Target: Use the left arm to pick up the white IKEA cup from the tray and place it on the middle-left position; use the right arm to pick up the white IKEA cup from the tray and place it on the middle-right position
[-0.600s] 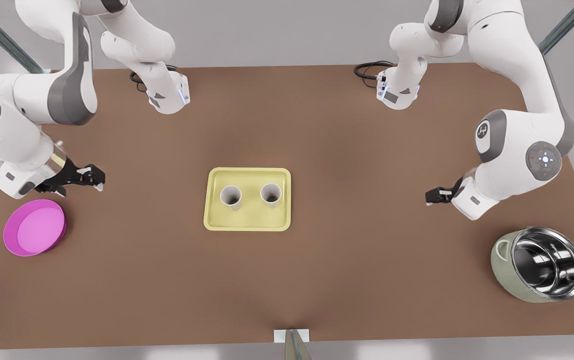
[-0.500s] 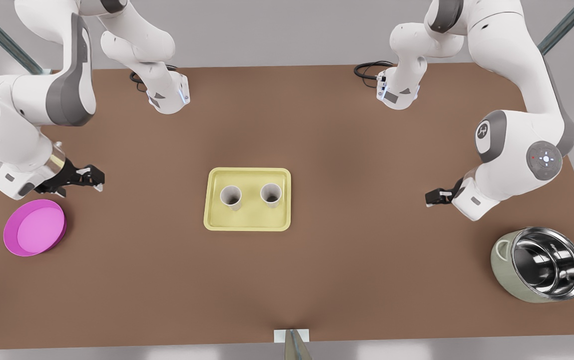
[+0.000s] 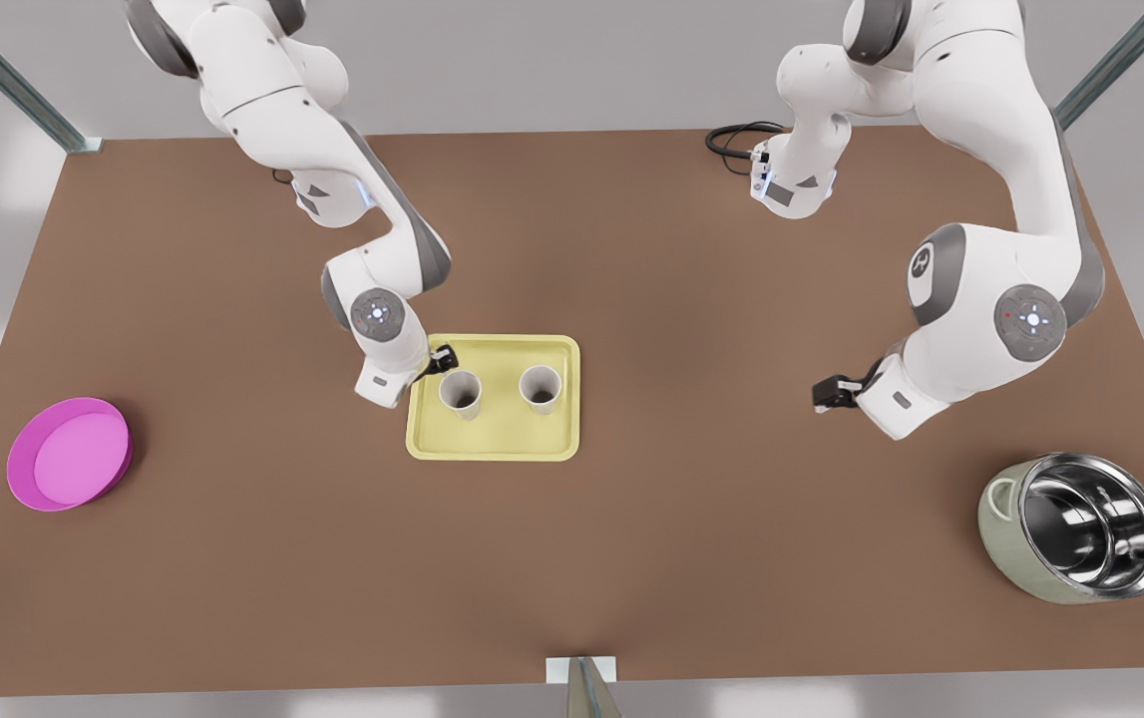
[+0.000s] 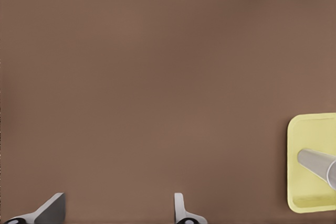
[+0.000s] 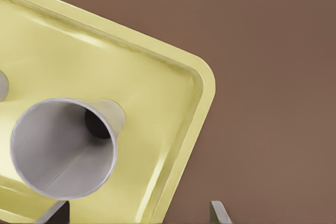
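Looks like the step of getting the right claw (image 3: pixel 442 357) around the near cup (image 3: pixel 460 393), standing upright on the tray (image 3: pixel 492 451) in the middle of the bench (image 3: pixel 631 558), with the far cup (image 3: pixel 540 387) beside it on the same tray, a little apart. Hovers just beside the near cup for now, over the tray's corner, not yet around it. Keep that claw spread wide and empty, as it is. Bring it down straight over the near cup, one finger on each side of the wall, never on top of the rim. Go low enough to grip the cup's middle, then close softly so as not to tip or squash it. Stay off the tray's rim and off the far cup. Lift straight up before heading for the bare bench between the tray and the pink dish (image 3: pixel 70 454). Leave the left claw (image 3: pixel 828 393) waiting, wide and empty too, well apart from the tray, toward the bench edge on the front view's right, up from the pot (image 3: pixel 1080 529). Against half a second ago: swung the right claw a long way, from beside the dish near the bench edge on the front view's left over to the tray's corner. Crept the left claw a little closer to the tray. Left both cups, tray, dish and pot where they were.
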You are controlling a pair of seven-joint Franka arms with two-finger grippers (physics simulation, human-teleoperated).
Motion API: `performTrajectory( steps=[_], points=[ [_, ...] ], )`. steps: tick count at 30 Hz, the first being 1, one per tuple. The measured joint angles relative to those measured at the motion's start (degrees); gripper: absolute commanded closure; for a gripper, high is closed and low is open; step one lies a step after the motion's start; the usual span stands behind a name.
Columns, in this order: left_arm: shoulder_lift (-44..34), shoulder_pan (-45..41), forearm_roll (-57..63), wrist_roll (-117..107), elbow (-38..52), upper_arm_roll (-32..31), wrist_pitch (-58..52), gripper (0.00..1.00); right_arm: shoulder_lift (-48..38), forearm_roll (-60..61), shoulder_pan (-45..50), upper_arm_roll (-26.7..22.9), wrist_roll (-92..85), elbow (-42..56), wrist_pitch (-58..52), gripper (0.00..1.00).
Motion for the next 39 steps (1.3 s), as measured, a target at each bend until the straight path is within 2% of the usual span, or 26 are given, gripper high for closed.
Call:
performTrajectory(
  steps=[5,13,16,19,22,26,29,32,36,39],
  points=[
    [0.05,-0.35,-0.06,0.36,0.05,-0.06,0.08,0.0,2.74,-0.63,0.0,-0.13,7.25,-0.72,7.3,0.0],
    [0.27,-0.73,-0.19,0.79,-0.51,-0.12,0.01,0.0,6.28,-0.81,0.02,-0.06,15.38,-1.13,11.4,0.02],
    [0.39,-0.52,-0.03,0.91,-0.55,-0.06,0.04,0.0,8.68,-0.73,1.11,-0.06,17.47,-0.84,12.01,0.34],
    [0.73,-0.46,0.11,1.01,-0.47,0.01,0.12,0.0,9.19,-0.78,1.63,-0.1,19.3,-0.46,12.35,0.49],
    [0.8,-0.76,0.23,1.04,-0.36,0.02,0.16,0.0,9.06,-0.78,1.63,-0.16,20.89,-0.3,12.54,0.59],
    [0.8,-0.65,0.25,1.09,-0.35,0.03,0.2,0.0,8.56,-0.63,1.36,-0.36,22.47,0.46,12.59,0.83],
    [0.81,-0.3,0.26,1.01,-0.43,0.27,0.18,0.0,7.17,-0.24,1.18,-0.57,23.13,0.83,12.54,0.89],
    [0.74,0.13,0.28,0.7,-0.22,0.79,0.2,0.0,3.04,0.12,-2.03,-0.93,23.29,1.15,12.02,0.89],
    [0.77,-1.72,0.43,0.27,-0.18,0.56,0.24,0.0,0.95,0.29,-18.16,-0.94,18.58,5.69,9.08,0.88],
    [1.28,-8.66,1.16,-1.08,-0.09,0.52,0.33,0.0,5.22,0.24,-27.48,-0.94,12.37,10.85,7.28,0.87]
  ],
)
